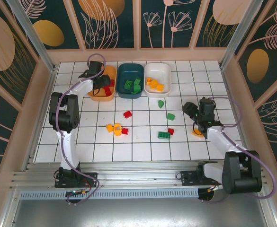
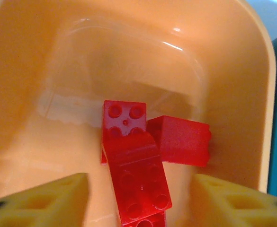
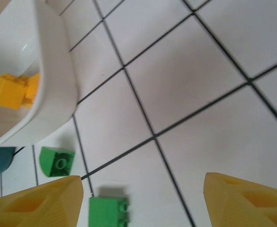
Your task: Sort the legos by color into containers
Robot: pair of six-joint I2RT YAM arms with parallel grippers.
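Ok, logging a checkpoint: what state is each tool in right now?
Left tool: open above the orange tub, holding nothing.
Right tool: open, holding nothing.

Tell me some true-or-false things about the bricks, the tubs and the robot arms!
The orange tub holds red bricks. True.
The white tub holds green bricks. False: yellow bricks are in it.
The left end effector is above the orange tub. True.
The right end effector grips a brick. False: it is open, with nothing between its fingers.
Every brick is in a tub. False: loose bricks lie on the tiled table.
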